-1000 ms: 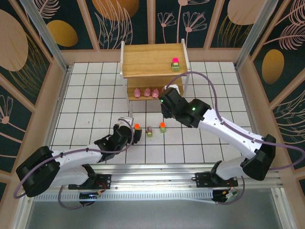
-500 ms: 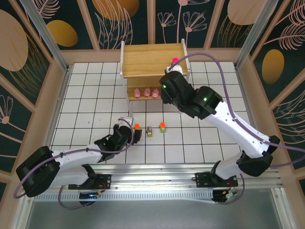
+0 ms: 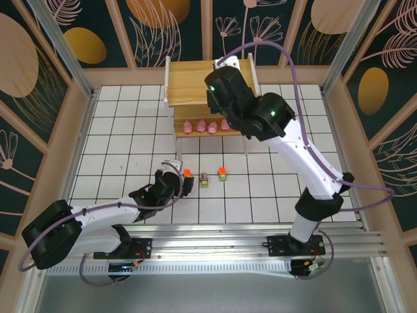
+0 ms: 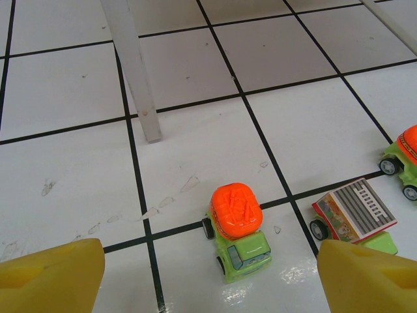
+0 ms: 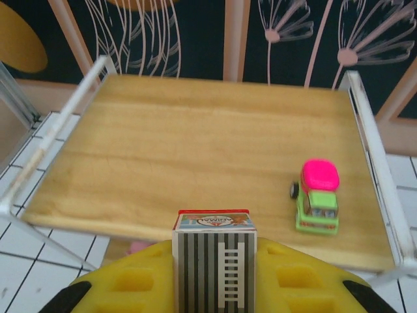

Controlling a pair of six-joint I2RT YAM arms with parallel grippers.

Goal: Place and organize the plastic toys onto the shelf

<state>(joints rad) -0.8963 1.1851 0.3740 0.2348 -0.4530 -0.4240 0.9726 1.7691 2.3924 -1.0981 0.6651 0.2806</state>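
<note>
My right gripper (image 5: 215, 282) is shut on a small vehicle (image 5: 215, 257) with a grey striped top, held just above the front edge of the shelf's (image 5: 195, 143) upper tier. On that tier, to the right, stands a green vehicle with a magenta top (image 5: 317, 195). Seen from above, the right gripper (image 3: 220, 98) hangs over the shelf (image 3: 189, 81), and several pink pigs (image 3: 201, 126) line the lower tier. My left gripper (image 4: 212, 280) is open low over the floor, its yellow fingers (image 4: 52, 274) either side of an orange-topped green vehicle (image 4: 238, 225).
On the floor tiles right of it lie a striped-top vehicle (image 4: 355, 212) and another orange-topped one (image 4: 407, 156). A white shelf leg (image 4: 133, 72) stands just beyond the left gripper. Dark panels with plant drawings ring the tiled floor.
The right arm has risen from in front of the lower tier to above the upper tier, carrying the striped-top vehicle. The left arm and the floor toys have not moved.
</note>
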